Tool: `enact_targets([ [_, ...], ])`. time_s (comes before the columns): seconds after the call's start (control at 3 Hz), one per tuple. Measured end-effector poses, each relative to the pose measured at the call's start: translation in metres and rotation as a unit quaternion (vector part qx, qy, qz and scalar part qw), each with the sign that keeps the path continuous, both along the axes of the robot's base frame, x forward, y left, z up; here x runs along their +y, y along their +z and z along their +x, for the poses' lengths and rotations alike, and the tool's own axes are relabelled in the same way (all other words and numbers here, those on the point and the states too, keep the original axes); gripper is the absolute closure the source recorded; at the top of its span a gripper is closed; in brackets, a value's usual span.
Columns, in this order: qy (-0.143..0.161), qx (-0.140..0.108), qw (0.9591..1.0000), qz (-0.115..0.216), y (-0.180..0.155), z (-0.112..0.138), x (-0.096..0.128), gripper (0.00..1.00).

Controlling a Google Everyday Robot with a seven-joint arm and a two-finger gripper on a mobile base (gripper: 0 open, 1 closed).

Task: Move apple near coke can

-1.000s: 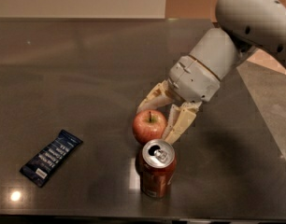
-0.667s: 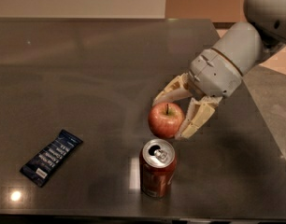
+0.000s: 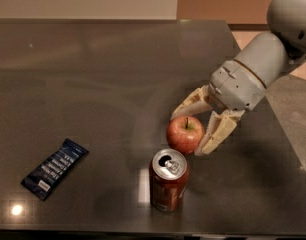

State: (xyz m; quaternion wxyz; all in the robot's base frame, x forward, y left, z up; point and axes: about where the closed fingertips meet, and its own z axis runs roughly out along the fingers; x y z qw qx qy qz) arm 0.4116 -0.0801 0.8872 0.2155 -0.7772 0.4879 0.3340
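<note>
Item 1, desk [image 3: 93, 74]: dark grey, glossy top that fills most of the view. A small bright glare spot [image 3: 15, 210] sits near the front left corner.

Item 2, can [image 3: 167, 186]: red-orange with a silver top. It stands upright near the front edge, centre-right, with its opened mouth and tab facing up.

Item 3, apple [image 3: 181, 138]: red with yellowish patches, its stem pointing up. It sits just behind the can and a little to the right (whether the two touch cannot be told). Whether it rests on the desk or hangs slightly above it also cannot be told.

Item 4, tool [image 3: 188, 133]: two cream fingers reaching in from the right. One lies along the apple's far side and the other presses its right flank, so the tool is clenched on the apple.

Item 5, arm [image 3: 263, 59]: pale grey, bulky, running from the upper right corner down to the tool.

Item 6, wrapper [image 3: 54, 168]: flat and dark blue with pale print. It lies at a slant on the left of the desk, well apart from the can and the apple.
</note>
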Motion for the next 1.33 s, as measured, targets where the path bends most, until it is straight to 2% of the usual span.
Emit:
enact_targets([
  [0.33, 0.017, 0.034, 0.9992, -0.007, -0.030, -0.010, 0.002, 1.00],
  [0.67, 0.030, 0.057, 0.9979, -0.010, -0.050, -0.016, 0.005, 1.00],
  [1.0, 0.034, 0.057, 0.9977, -0.008, -0.052, -0.018, 0.006, 0.84],
  [1.33, 0.052, 0.057, 0.9970, -0.005, -0.053, -0.023, 0.006, 0.60],
])
